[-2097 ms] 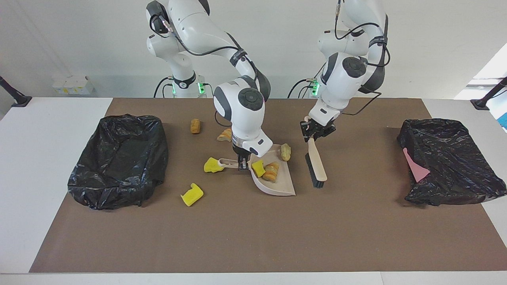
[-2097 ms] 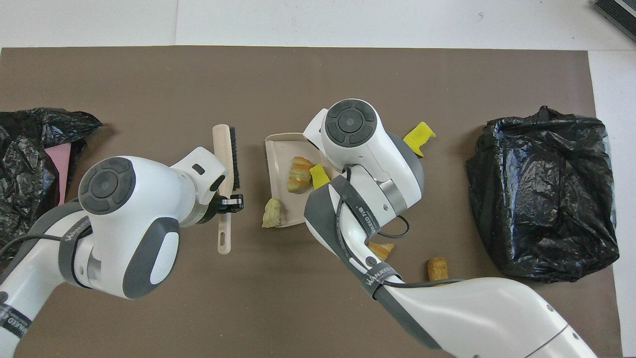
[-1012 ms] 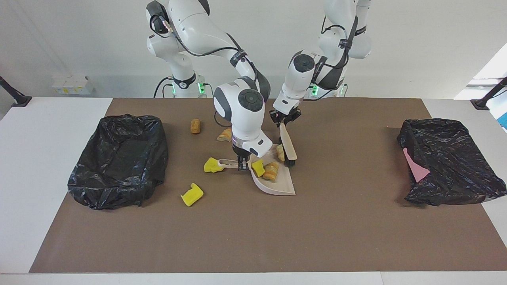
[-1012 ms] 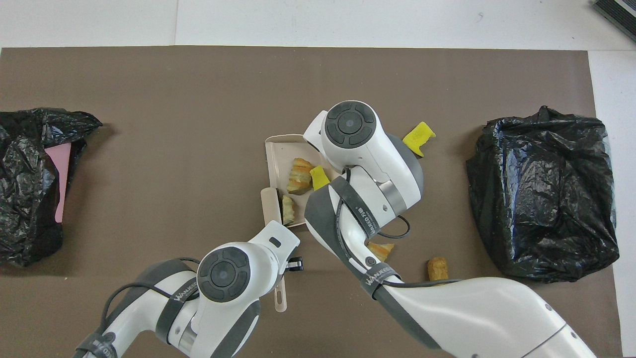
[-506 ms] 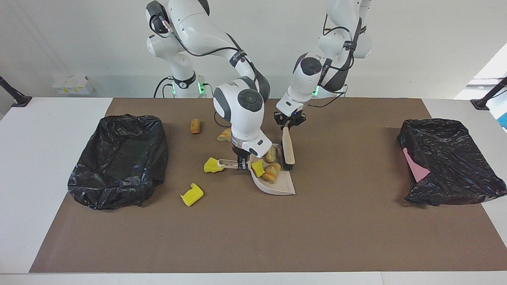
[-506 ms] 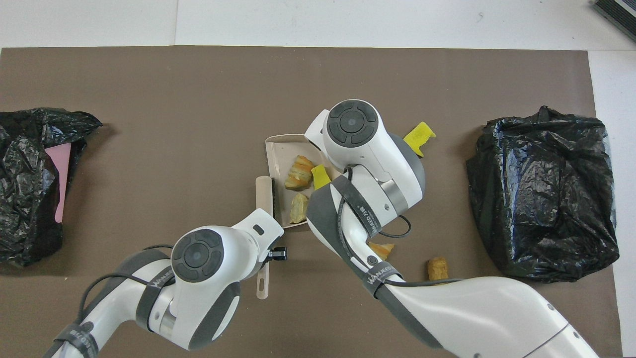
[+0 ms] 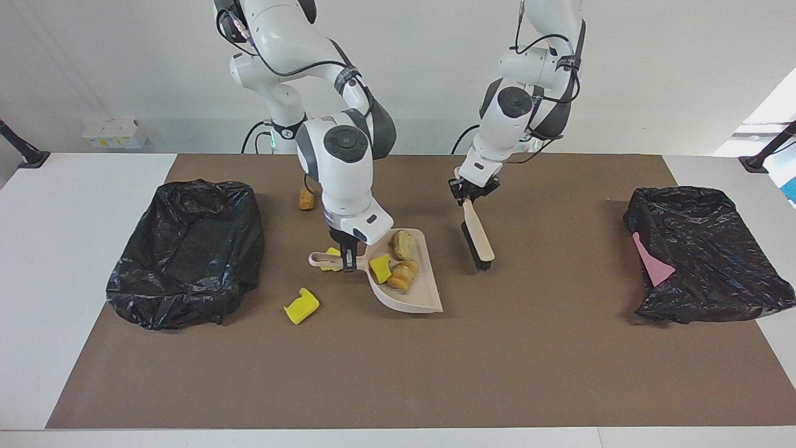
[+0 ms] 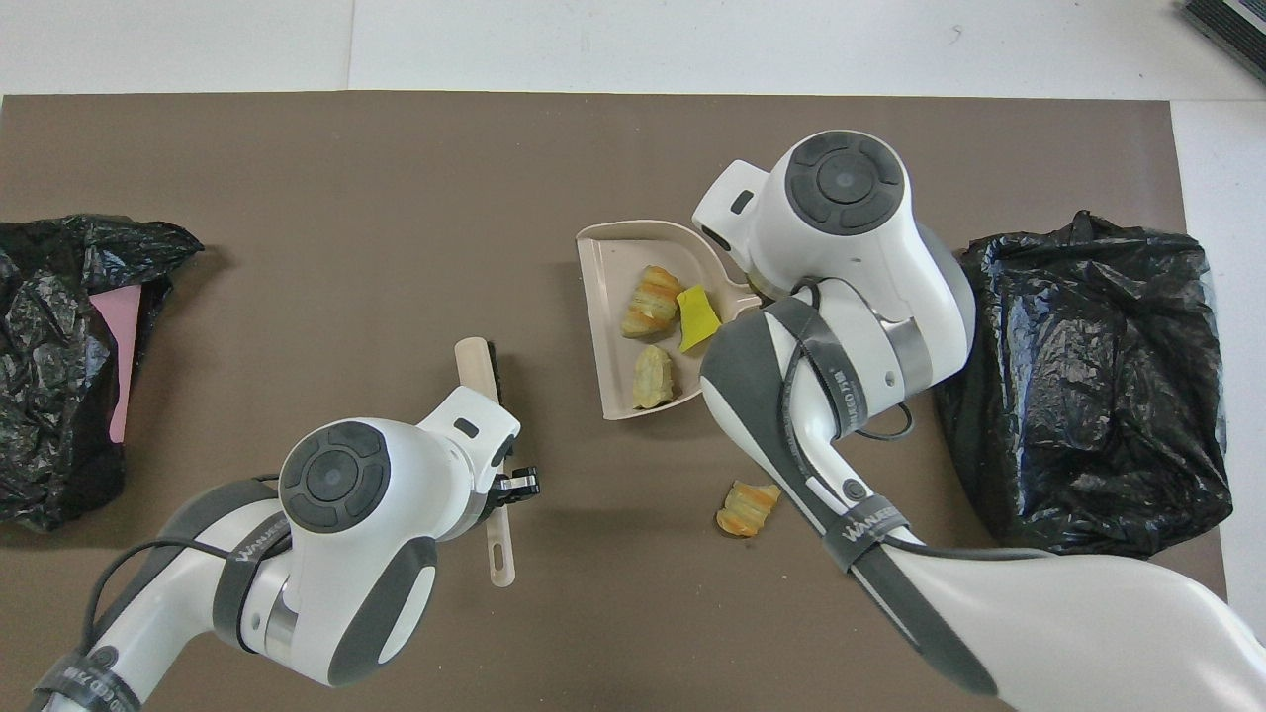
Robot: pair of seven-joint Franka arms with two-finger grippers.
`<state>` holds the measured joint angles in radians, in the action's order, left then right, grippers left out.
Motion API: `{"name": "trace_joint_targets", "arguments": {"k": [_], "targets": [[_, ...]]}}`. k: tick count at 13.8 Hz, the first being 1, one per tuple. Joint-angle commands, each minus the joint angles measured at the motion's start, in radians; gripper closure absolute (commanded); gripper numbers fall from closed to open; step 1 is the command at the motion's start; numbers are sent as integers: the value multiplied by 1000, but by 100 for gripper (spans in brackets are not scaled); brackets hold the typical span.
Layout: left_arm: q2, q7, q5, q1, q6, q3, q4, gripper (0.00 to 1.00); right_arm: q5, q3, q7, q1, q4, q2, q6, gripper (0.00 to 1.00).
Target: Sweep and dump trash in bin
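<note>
My right gripper (image 7: 346, 256) is shut on the handle of a beige dustpan (image 7: 429, 292), which looks just off the mat. In the dustpan (image 8: 603, 297) lie three pieces of trash: a tan lump (image 7: 403, 244), a yellow wedge (image 7: 380, 269) and an orange-tan piece (image 7: 403, 276). My left gripper (image 7: 472, 188) is shut on the handle of a brush (image 7: 479, 239), which slants down beside the pan toward the left arm's end. Loose on the mat are a yellow wedge (image 7: 301, 306), a yellow piece (image 7: 333, 254) under the pan's handle, a tan lump (image 7: 305, 199) and an orange piece (image 8: 747, 507).
A bin lined with a black bag (image 7: 186, 249) stands at the right arm's end of the brown mat. A second black-lined bin (image 7: 703, 255) at the left arm's end holds a flat pink sheet (image 7: 650, 264). White table borders the mat.
The brush pushed the tan lump into the dustpan, then drew away toward the left arm's end. The right arm has shifted the loaded dustpan toward the right arm's end.
</note>
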<state>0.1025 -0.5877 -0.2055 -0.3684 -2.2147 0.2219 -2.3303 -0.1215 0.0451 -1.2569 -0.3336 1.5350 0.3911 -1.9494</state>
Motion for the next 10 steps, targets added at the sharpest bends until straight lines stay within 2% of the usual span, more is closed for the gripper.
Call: {"name": "trace_joint_targets", "arguments": {"k": [1,3,6,8,10], "targets": [[65,-87,-3,-76,26,2,-43,100,52,13,-128,102,94,-128,36,100],[92,-135,-3,-159,26,1,-73,100,59,13,-253,186,102,-170,111,100],[92,-227,-3,-273,17,2,-116,100,69,13,-412,332,105,-227,164,100],[91,-268,-3,-346,-19,1,-168,100,71,12,-558,453,106,-233,170,100],[100,-338,-3,-360,-77,2,-202,100,71,12,-703,556,106,-233,153,100]]}}
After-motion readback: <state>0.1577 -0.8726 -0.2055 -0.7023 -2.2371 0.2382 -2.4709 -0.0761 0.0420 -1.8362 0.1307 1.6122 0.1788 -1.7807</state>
